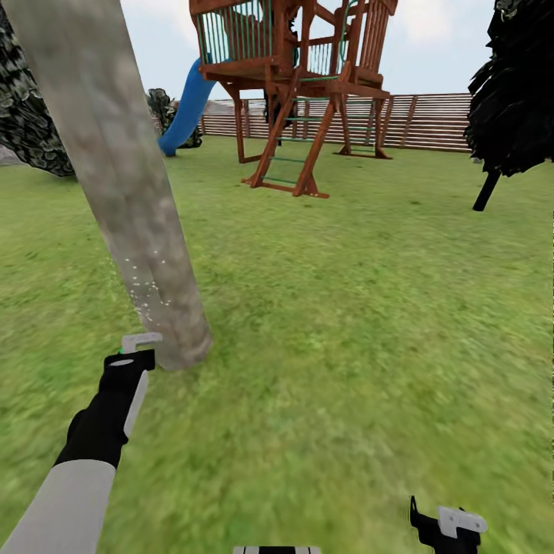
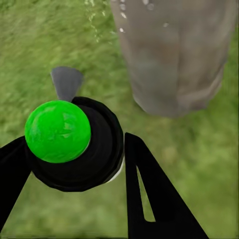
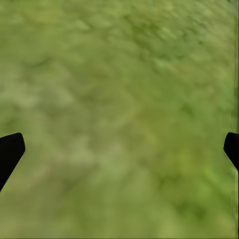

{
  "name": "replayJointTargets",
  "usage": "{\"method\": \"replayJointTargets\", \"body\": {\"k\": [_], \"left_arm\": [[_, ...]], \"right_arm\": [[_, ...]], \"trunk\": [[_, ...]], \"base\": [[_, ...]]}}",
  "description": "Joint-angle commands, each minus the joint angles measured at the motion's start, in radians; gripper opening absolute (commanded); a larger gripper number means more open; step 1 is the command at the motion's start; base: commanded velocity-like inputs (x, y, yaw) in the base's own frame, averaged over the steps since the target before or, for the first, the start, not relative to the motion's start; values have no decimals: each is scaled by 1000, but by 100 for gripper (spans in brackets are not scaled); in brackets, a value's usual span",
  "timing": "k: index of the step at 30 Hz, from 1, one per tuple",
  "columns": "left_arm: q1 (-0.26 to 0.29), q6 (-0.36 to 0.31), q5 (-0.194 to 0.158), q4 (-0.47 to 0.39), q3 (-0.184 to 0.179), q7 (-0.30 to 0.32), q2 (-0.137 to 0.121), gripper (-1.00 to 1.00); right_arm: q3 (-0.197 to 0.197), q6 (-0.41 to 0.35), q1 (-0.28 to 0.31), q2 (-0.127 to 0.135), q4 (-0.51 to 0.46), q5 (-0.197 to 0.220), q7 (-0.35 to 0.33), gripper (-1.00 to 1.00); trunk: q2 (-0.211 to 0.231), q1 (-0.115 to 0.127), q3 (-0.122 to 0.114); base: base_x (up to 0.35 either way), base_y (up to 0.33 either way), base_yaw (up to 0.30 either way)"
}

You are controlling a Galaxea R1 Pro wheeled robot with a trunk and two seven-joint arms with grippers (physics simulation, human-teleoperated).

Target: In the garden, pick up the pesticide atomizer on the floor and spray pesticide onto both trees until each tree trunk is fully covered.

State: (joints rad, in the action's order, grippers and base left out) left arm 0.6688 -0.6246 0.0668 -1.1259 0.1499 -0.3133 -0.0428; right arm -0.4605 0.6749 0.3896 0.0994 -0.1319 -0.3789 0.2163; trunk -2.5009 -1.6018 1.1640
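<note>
A thick pale grey-brown tree trunk (image 1: 127, 192) leans up from the lawn at the left of the head view. White spray specks dot its lower part. My left gripper (image 1: 132, 362) is shut on the pesticide atomizer (image 2: 74, 144), a black bottle with a green top and a grey nozzle (image 2: 66, 82) pointing towards the trunk base (image 2: 174, 59). The left gripper's pale piece sits just short of the trunk. My right gripper (image 1: 446, 527) hangs low at the right, its fingertips (image 3: 10, 152) spread wide over bare grass.
A wooden play tower (image 1: 300, 85) with a blue slide (image 1: 185, 108) stands on the lawn behind. A brown slat fence (image 1: 431, 119) closes the back. A slim near-black tree (image 1: 508, 100) stands at the right, dark bushes (image 1: 27, 115) at the left.
</note>
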Motion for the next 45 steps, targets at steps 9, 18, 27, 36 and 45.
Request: {"method": "replayJointTargets", "body": {"k": [9, 18, 27, 36, 45], "left_arm": [[-3, 34, -2, 80, 9, -13, -33, -100], [-2, 45, -2, 87, 56, -16, -43, -100], [-3, 45, -2, 88, 45, -26, -48, -100], [2, 44, -8, 90, -17, -26, -3, -100], [-2, 45, -9, 94, -42, 97, -63, -100]], "right_arm": [[0, 0, 0, -4, -1, 1, 0, 100], [0, 0, 0, -4, -1, 0, 0, 100], [0, 0, 0, -4, 0, 0, 0, 100], [0, 0, 0, -4, -1, 0, 0, 100], [0, 0, 0, -4, 0, 0, 0, 100]], "trunk": [[0, 0, 0], [0, 0, 0], [0, 0, 0], [0, 0, 0], [0, 0, 0]], "base": [[24, -272, 124], [221, -204, 86], [-48, -197, 0], [-5, -5, 98], [31, -20, 8]]}}
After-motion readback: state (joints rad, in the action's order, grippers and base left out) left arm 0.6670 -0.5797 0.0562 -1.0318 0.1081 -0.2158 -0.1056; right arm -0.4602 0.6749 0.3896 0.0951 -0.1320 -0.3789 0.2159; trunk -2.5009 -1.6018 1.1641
